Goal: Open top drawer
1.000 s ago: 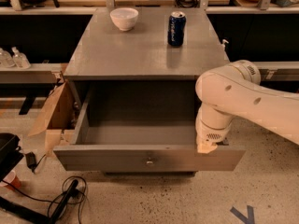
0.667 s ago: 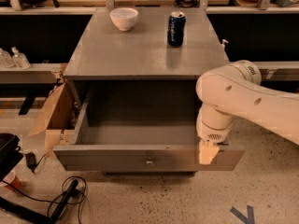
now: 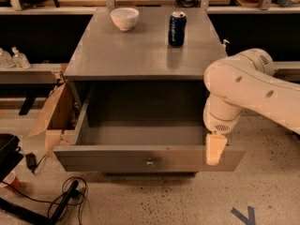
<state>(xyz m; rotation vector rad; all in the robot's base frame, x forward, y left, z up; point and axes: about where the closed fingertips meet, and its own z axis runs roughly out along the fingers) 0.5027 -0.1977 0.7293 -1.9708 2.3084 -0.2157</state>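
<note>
While two clear bottles (image 3: 10, 58) stand on a low shelf at the far left, a black thing (image 3: 7, 153) (cut off by the edge, so I cannot name it) sits on the floor below them, and dark cables (image 3: 58, 203) trail across the speckled floor beside it. Next comes a cardboard box (image 3: 54, 116), its flaps open, leaning just beside the left side of the grey cabinet. On the worktop (image 3: 140, 50) a white bowl (image 3: 124, 18) stands near the back, left of centre, and a dark blue can (image 3: 177, 28) stands upright to its right, well apart from it.

Under the worktop the drawer (image 3: 117, 157) stands far out toward the camera, its deep grey box open to view and its wide front nearest to us, with the small knob (image 3: 150, 161) at the middle of that front.

Right of the knob, the gripper (image 3: 213, 159) hangs pointing downward over the right part of the drawer front, overlapping its top edge. Whether it is open or clenched I cannot tell, and whether it touches the front is unclear too. The white arm (image 3: 253, 86) bends above it and runs off to the right edge
</note>
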